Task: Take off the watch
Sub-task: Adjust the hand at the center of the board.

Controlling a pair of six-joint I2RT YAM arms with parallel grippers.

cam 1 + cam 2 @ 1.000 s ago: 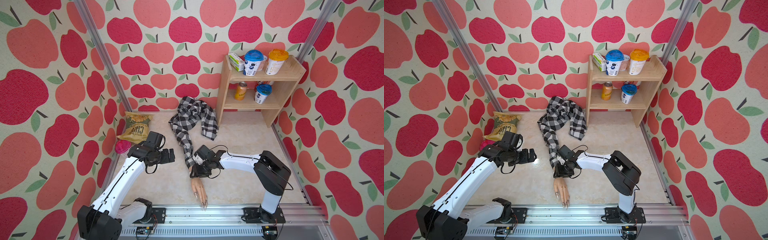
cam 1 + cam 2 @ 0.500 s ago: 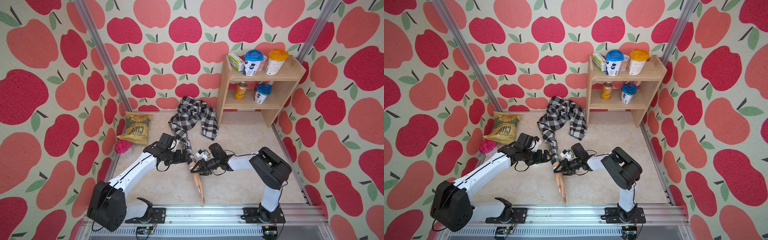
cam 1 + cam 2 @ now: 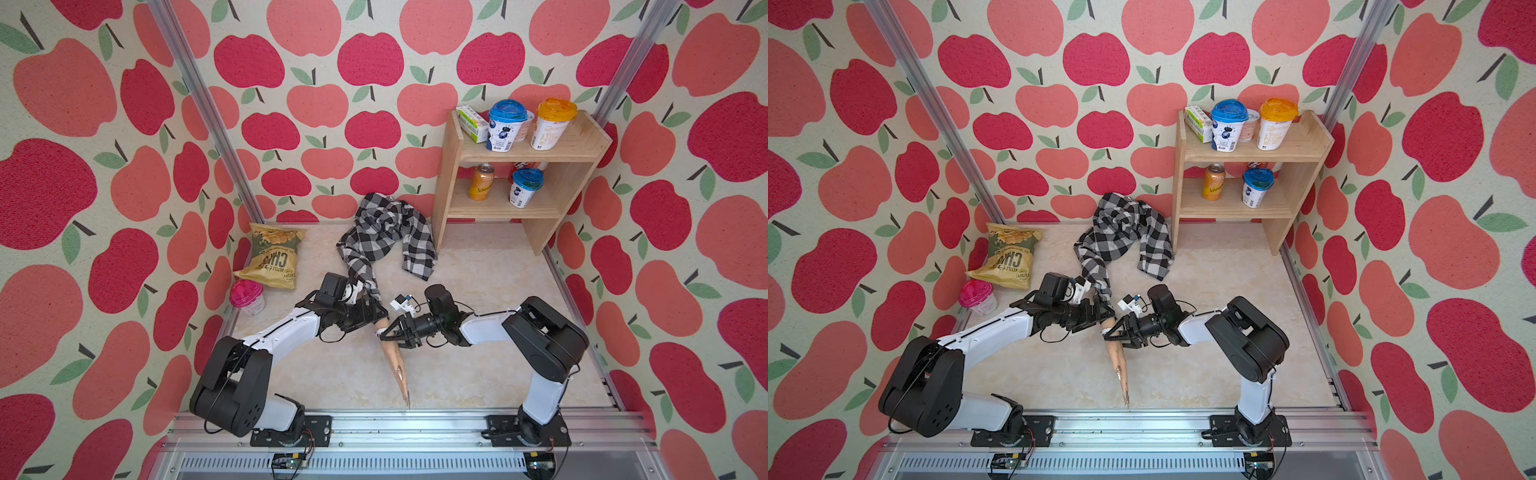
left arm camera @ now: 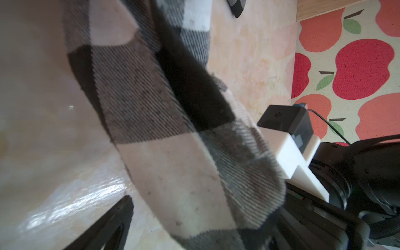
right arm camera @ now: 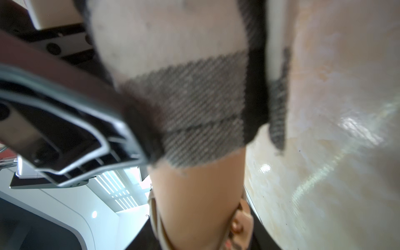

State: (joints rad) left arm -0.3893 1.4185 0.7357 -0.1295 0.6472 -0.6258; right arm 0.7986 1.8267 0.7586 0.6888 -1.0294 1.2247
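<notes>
Wristwatch with a thin white strap (image 3: 379,332) sits on the wrist of the skin-toned plastic mannequin arm (image 3: 394,361), just past the end of the sleeve (image 4: 173,151) of the black-and-white checked flannel shirt (image 3: 386,232). Only a sliver of pale band shows in both top views (the dial is hidden). A second ago the mannequin's hand lay flat on the pale marbled surface (image 3: 478,374) and the left pincer (image 3: 369,312) hung well off toward the side wall. Now the hand stands rolled onto its edge, and the left pincer has swung in over the sleeved forearm. Its jaws stand wide apart, with a strip of surface showing between one finger (image 4: 121,210) and the cloth, so it grips nothing yet. The right pincer (image 3: 387,333) is closed on the mannequin arm at the wrist, right at the wristwatch; whether its tips bite the strap or only the wrist I cannot tell. My reading is that one arm is about to pin the forearm so the other can work the strap loose, and the wristwatch is not yet off.
</notes>
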